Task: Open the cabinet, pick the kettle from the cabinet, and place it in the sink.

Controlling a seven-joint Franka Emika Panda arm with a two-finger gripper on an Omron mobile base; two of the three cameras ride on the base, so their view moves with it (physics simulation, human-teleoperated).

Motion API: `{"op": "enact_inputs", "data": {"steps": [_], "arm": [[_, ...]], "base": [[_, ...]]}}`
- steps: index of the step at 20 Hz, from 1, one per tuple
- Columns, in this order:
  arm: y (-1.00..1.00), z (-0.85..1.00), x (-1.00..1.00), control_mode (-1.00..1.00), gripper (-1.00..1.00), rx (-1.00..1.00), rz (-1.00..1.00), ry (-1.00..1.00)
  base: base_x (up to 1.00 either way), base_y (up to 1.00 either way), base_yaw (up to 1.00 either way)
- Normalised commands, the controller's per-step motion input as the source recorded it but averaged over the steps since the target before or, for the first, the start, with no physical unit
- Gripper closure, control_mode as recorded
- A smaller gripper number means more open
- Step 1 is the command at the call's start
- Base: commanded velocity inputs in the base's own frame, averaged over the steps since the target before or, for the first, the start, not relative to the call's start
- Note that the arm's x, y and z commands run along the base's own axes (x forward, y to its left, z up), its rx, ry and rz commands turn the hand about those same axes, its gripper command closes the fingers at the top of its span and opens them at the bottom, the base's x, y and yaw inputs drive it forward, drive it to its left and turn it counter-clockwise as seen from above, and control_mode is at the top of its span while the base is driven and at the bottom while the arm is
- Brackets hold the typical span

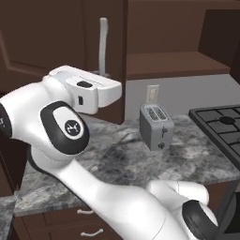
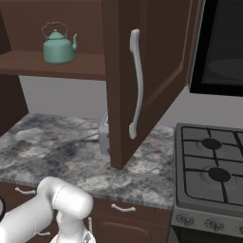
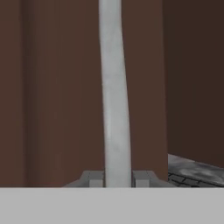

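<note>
The dark brown cabinet [image 1: 56, 33] has its left door swung partly out. My gripper [image 1: 102, 74] is shut on the lower end of that door's silver bar handle [image 1: 103, 40]. In the hand view the handle [image 3: 114, 87] runs straight up from between my fingertips [image 3: 94, 178], with the gripper [image 3: 118, 179] closed around it. The right door [image 2: 152, 71] also stands open, its handle [image 2: 136, 85] free. The teal kettle [image 2: 58, 47] sits upright on the shelf [image 2: 28, 64] inside. The sink is out of view.
A grey toaster [image 1: 156, 126] stands on the marbled counter [image 1: 112, 159] under the cabinet, half hidden by the open right door in the right base view. A black gas stove [image 2: 213, 171] lies to the right, a dark microwave [image 2: 223, 47] above it. Drawers [image 2: 121, 207] sit below.
</note>
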Motion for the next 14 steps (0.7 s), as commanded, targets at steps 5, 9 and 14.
{"op": "enact_inputs", "data": {"steps": [5,9,14], "arm": [[0.45,-0.07,-0.29,-1.0,1.0,0.0,-0.06,0.0],[0.45,-0.1,-0.27,-1.0,1.0,0.0,-0.05,0.0],[0.29,-0.12,-0.19,-1.0,-1.0,0.0,-0.02,0.0]], "base": [[0.0,0.0,0.0],[0.0,0.0,0.0],[0.0,0.0,0.0]]}}
